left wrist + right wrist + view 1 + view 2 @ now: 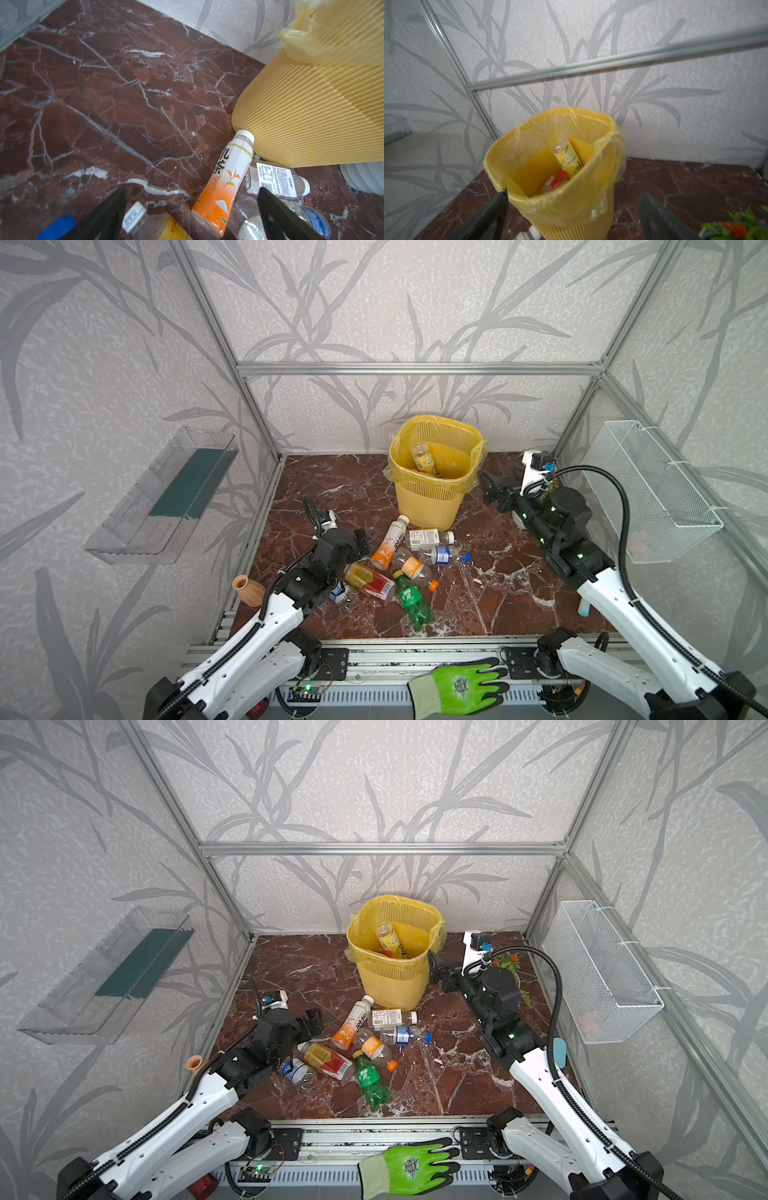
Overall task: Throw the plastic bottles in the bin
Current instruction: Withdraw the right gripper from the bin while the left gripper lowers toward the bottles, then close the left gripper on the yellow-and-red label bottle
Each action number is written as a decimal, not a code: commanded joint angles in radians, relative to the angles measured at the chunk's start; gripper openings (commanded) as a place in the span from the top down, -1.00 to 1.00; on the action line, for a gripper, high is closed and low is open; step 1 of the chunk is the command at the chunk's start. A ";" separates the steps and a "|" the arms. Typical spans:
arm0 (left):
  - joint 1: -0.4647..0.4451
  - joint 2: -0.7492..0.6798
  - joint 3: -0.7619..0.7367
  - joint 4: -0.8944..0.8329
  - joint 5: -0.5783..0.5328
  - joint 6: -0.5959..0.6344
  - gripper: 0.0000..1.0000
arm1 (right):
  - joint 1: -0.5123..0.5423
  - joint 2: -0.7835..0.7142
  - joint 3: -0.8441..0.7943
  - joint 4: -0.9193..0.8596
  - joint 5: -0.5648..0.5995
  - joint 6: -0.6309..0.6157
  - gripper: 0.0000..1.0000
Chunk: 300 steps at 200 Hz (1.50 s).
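Plastic bottles (pixel 409 566) piled before bin (pixel 428 502), vase (pixel 248 591) nearby, left fingers (pixel 99 220) and right fingers (pixel 488 214) spread empty

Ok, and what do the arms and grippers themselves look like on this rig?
The left arm and right arm both have white shells with small round holes, black joint housings and a black ribbed cable alongside. The left gripper and right gripper have black, tapered fingers.

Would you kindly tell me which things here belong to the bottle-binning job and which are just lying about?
Job: bin, bottle inside it, loose bottles in front of it.
Lying about: clay vase, green glove, wire basket, clear tray.
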 commanded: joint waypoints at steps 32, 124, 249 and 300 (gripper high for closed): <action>-0.121 -0.053 0.032 -0.238 -0.038 -0.340 -0.83 | -0.093 -0.149 -0.243 -0.042 -0.001 0.117 -0.97; -0.505 0.157 0.113 -0.461 -0.218 -0.863 -0.83 | -0.215 -0.159 -0.375 -0.037 -0.124 0.121 -0.98; -0.550 0.408 0.204 -0.479 -0.188 -1.013 -0.79 | -0.260 -0.176 -0.427 -0.022 -0.160 0.121 -0.98; -0.502 0.450 0.200 -0.439 -0.122 -0.996 -0.79 | -0.264 -0.171 -0.439 -0.020 -0.152 0.121 -0.98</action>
